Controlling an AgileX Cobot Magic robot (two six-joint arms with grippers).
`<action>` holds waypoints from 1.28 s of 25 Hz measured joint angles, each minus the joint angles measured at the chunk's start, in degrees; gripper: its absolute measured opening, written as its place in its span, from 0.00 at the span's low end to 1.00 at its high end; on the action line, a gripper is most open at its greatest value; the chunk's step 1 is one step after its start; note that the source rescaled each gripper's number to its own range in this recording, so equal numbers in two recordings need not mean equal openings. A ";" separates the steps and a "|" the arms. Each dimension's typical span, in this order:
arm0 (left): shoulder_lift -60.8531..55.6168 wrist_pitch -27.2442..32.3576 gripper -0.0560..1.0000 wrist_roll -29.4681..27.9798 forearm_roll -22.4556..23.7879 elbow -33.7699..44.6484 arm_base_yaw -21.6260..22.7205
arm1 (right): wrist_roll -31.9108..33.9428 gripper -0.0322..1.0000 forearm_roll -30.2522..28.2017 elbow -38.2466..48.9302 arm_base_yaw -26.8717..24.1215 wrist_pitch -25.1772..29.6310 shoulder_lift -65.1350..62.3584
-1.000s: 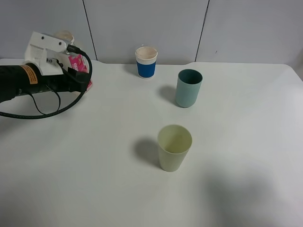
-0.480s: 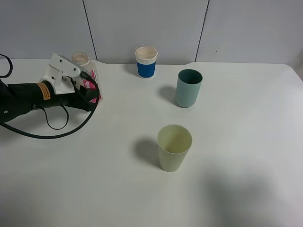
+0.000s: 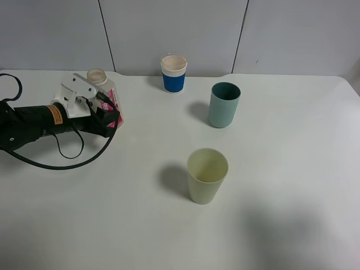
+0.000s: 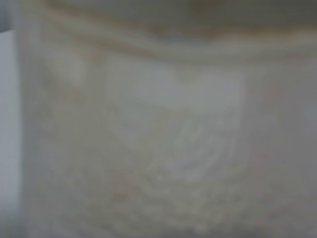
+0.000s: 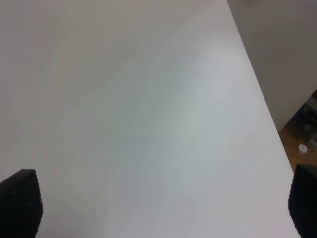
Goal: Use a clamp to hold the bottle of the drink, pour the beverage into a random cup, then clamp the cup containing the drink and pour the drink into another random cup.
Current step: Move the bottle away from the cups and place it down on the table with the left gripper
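White table [image 3: 281,169] | yellow-green cup [image 3: 207,175] looks empty | left hand [image 3: 108,117] grips bottle [image 3: 100,77]

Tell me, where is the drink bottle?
In the high view the bottle is at the back left of the table, clamped in the left gripper, well left of the blue-banded cup.

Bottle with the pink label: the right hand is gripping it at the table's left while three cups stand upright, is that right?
No: the left hand grips the bottle, as the exterior high view shows. The rest is right.
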 joint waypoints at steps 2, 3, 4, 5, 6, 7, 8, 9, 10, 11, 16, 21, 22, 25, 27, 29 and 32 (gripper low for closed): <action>1.01 -1.34 0.05 0.00 0.29 0.00 0.00 | 0.00 1.00 0.00 0.00 0.00 0.00 0.00; 1.42 -1.84 0.05 0.00 0.39 0.00 0.00 | 0.00 1.00 0.00 0.00 0.00 0.00 0.00; 1.75 -2.30 0.05 0.00 0.39 0.00 0.00 | 0.00 1.00 0.00 0.00 0.00 0.00 0.00; 1.93 -2.43 0.05 0.00 0.45 0.05 0.00 | 0.00 1.00 0.00 0.00 0.00 0.00 0.00; 2.04 -2.43 0.05 0.00 0.51 0.05 0.00 | 0.00 1.00 0.00 0.00 0.00 0.00 0.00; 2.10 -2.43 0.05 0.19 0.51 0.05 0.00 | 0.00 1.00 0.00 0.00 0.00 0.00 0.00; 2.10 -2.44 0.05 0.46 0.51 0.05 0.00 | 0.00 1.00 0.00 0.00 0.00 0.00 0.00; 2.10 -2.56 0.05 0.86 0.53 0.05 0.00 | 0.00 1.00 0.00 0.00 0.00 0.00 0.00; 2.10 -2.67 0.05 1.43 0.53 0.05 0.00 | 0.00 1.00 0.00 0.00 0.00 0.00 0.00; 2.10 -2.74 0.05 1.98 0.53 0.05 0.00 | 0.00 1.00 0.00 0.00 0.00 0.00 0.00; 2.95 -3.05 0.05 3.53 0.58 0.05 0.00 | 0.00 1.00 0.00 0.00 0.00 0.00 0.00; 4.55 -4.66 0.05 4.01 0.63 0.00 0.11 | 0.00 1.00 0.00 0.00 0.00 0.00 0.00; 4.68 -4.97 0.05 4.18 0.63 0.00 0.11 | 0.00 1.00 0.00 0.00 0.00 0.00 0.00; 4.75 -5.23 0.05 4.68 0.63 0.00 0.11 | 0.00 1.00 0.00 0.00 0.00 0.00 0.00; 4.75 -5.23 0.05 4.79 0.63 0.00 0.11 | 0.00 1.00 0.00 0.00 0.00 0.00 0.00; 4.75 -5.23 0.05 4.84 0.63 0.00 0.11 | 0.00 1.00 0.00 0.00 0.00 0.00 0.00; 4.75 -5.23 0.05 4.84 0.63 0.00 0.11 | 0.00 1.00 0.00 0.00 0.00 0.00 0.00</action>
